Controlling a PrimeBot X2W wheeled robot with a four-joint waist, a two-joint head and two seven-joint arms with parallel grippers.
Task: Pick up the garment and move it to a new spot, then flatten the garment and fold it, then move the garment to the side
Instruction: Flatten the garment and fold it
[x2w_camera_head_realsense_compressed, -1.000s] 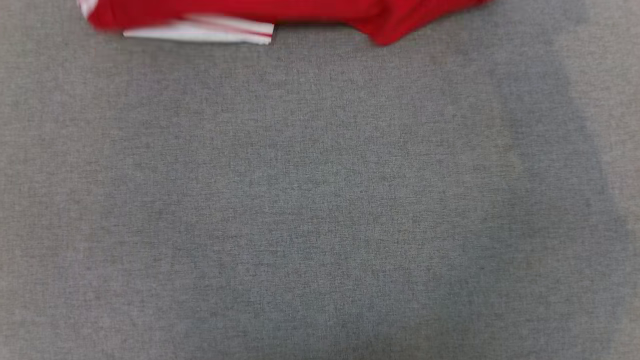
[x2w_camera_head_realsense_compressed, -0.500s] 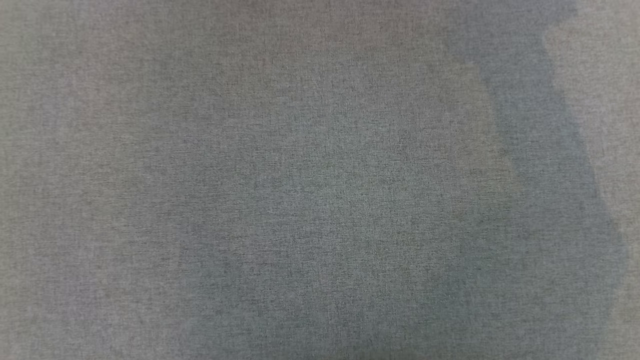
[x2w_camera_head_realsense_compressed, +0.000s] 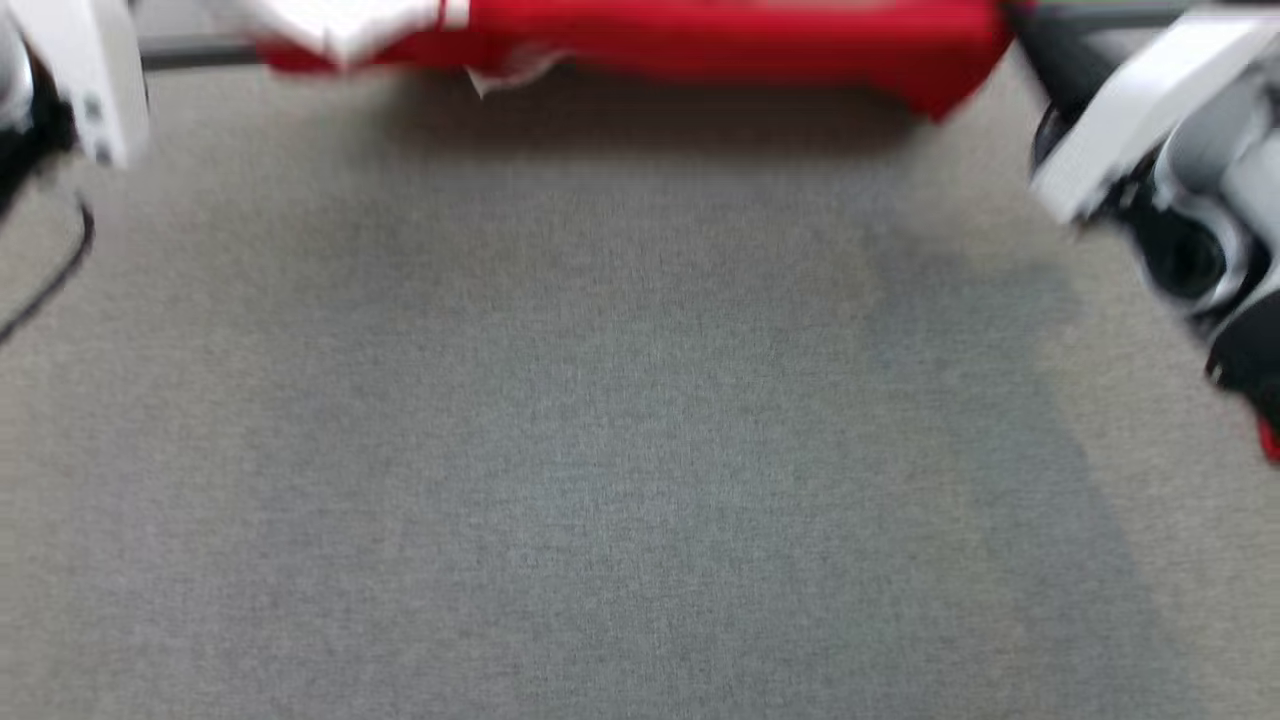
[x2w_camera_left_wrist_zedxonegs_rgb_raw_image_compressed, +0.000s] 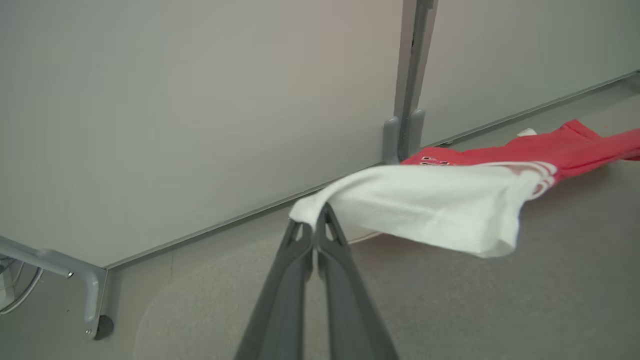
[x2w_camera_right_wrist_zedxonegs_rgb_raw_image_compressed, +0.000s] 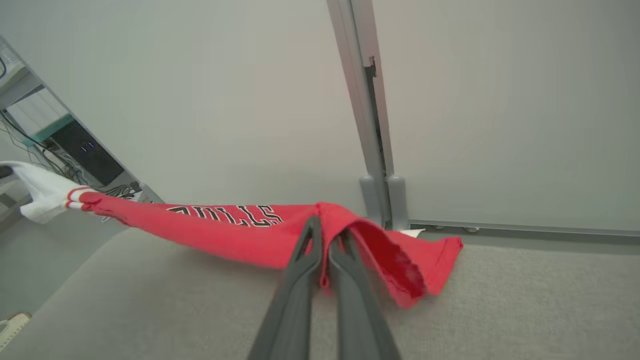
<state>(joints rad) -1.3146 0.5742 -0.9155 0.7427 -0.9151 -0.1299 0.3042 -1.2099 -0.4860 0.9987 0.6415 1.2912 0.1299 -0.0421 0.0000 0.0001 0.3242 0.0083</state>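
Observation:
The garment (x2w_camera_head_realsense_compressed: 720, 40) is a red jersey with a white sleeve part and black lettering (x2w_camera_right_wrist_zedxonegs_rgb_raw_image_compressed: 225, 215). It hangs stretched in a band along the far edge of the grey cloth surface (x2w_camera_head_realsense_compressed: 640, 420). My left gripper (x2w_camera_left_wrist_zedxonegs_rgb_raw_image_compressed: 320, 214) is shut on the white end (x2w_camera_left_wrist_zedxonegs_rgb_raw_image_compressed: 430, 205) and holds it off the surface. My right gripper (x2w_camera_right_wrist_zedxonegs_rgb_raw_image_compressed: 325, 227) is shut on a fold of the red fabric, whose loose end (x2w_camera_right_wrist_zedxonegs_rgb_raw_image_compressed: 425, 265) droops onto the surface. In the blurred head view my pale left forearm (x2w_camera_head_realsense_compressed: 80, 80) is at the top left and my right arm (x2w_camera_head_realsense_compressed: 1150, 160) at the upper right.
Grey wall panels joined at an upright post (x2w_camera_right_wrist_zedxonegs_rgb_raw_image_compressed: 372, 150) stand right behind the surface's far edge. A metal frame leg (x2w_camera_left_wrist_zedxonegs_rgb_raw_image_compressed: 92, 300) is at the left. A rack with electronics and cables (x2w_camera_right_wrist_zedxonegs_rgb_raw_image_compressed: 85, 150) stands beyond the left end.
The head picture has shifted: half a second ago it held just grey cloth, now the garment is back along the top with both arms beside it. The garment hangs stretched between the grippers.

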